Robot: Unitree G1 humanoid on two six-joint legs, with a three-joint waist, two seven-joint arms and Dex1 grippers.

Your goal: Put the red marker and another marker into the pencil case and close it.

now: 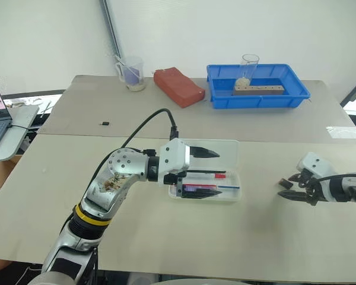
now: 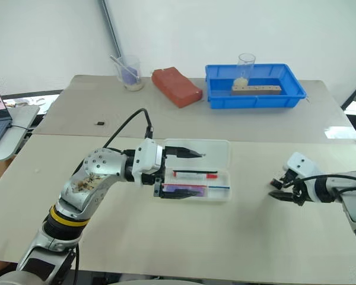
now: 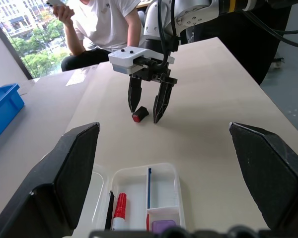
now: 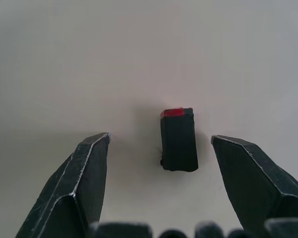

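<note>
Markers lie inside the open pencil case (image 1: pixel 228 193) in the middle of the counter (image 1: pixel 166 237). The red marker (image 1: pixel 204 176) lies flat, long way across, red cap toward the right arm. The purple highlighter (image 1: pixel 197 187) lies just beside it, the same way. The case looks light, stiff and slippery, so I would push its lid (image 1: pixel 222 151) down by the edge. The left gripper (image 1: pixel 206 173) hangs over the case, fingers wide apart. The right gripper (image 4: pixel 159 144) has its fingers apart around a small black block (image 4: pixel 179 140).
</note>
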